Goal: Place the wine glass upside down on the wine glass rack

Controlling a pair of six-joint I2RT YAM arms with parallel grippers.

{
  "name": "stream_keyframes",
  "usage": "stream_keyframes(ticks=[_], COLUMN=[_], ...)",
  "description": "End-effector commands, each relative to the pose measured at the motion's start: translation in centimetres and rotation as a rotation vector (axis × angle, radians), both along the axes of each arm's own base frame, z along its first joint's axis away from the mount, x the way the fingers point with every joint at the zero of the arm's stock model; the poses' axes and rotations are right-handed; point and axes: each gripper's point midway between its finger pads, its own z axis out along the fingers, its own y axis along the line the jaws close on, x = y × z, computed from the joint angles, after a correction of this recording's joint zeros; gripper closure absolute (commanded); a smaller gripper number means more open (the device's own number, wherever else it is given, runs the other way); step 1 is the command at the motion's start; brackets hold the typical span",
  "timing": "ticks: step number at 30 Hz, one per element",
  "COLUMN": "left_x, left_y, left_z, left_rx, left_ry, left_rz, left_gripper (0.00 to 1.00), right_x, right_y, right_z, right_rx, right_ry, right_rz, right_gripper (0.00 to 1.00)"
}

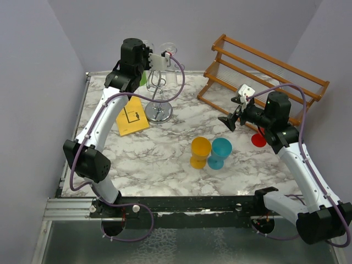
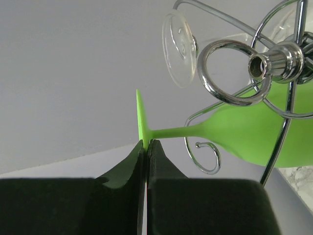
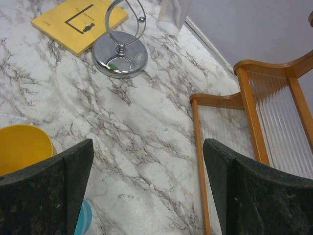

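- Right gripper (image 3: pixel 147 156): jaws stand wide apart with nothing between them. The unit hangs above the white marble-patterned worktop (image 1: pixel 165 165), toward its right edge.
- Opaque yellow plastic cup (image 1: pixel 200 152) and teal plastic cup (image 1: pixel 221 152): just beside each other at mid-worktop, closer to the near edge than the far edge.
- Red round item (image 1: pixel 258 139): near the right edge, partly hidden by the right arm. Its kind cannot be told.
- Flat yellow booklet (image 3: pixel 78 22): lies toward the left edge, just beside the rack's base. The cover carries a black angled line and a small black figure. The print on it is too small to read.
- Chrome wire wine glass rack (image 1: pixel 159 111): mirror-finish round disc base, thin central pole, curled scroll arms at the top. It stands upright toward the far left corner.
- Clear wine glasses (image 1: pixel 169 52): two, up at the rack's arms on the far side.
- Opaque green wine glass (image 2: pixel 244 132): lime colour, thin stem, flat disc foot, rounded bowl. It is up at the scroll arms, with the bowl behind the wires in the left wrist view. Whether the stem sits in an arm cannot be told.
- Left gripper (image 2: pixel 146 144): jaws pressed together on the rim of the green foot disc.
- Brown wooden slatted rack (image 1: pixel 264 77): far right corner.
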Motion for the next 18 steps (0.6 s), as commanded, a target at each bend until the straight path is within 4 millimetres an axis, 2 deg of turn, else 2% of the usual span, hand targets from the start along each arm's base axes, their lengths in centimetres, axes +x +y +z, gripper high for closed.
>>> stream_keyframes(ticks=[1,4,5,9,18], left_x=[0.4,0.4,1.1,1.5,1.9], left_y=[0.6,0.8,0.7,1.2,2.8], left_z=[1.1,1.1,0.1,-0.5,-0.8], left_rx=[-0.012,-0.013,-0.008,-0.012,-0.028], left_ry=[-0.050,-0.051,-0.034,-0.023,-0.026], left_rz=[0.047,0.049,0.055,0.069,0.119], left_gripper=[1.00,1.00,1.00,1.00,1.00], right_x=[0.2,0.2,0.2,0.2,0.2], right_y=[0.1,0.0,0.1,0.0,0.0], right_z=[0.4,0.3,0.4,0.4,0.4], right_rx=[0.004,0.003,0.003,0.002,0.005], right_ry=[-0.026,-0.027,-0.029,-0.030,-0.026], right_rz=[0.008,0.005,0.007,-0.001,0.004], right_gripper=[0.07,0.07,0.07,0.07,0.07])
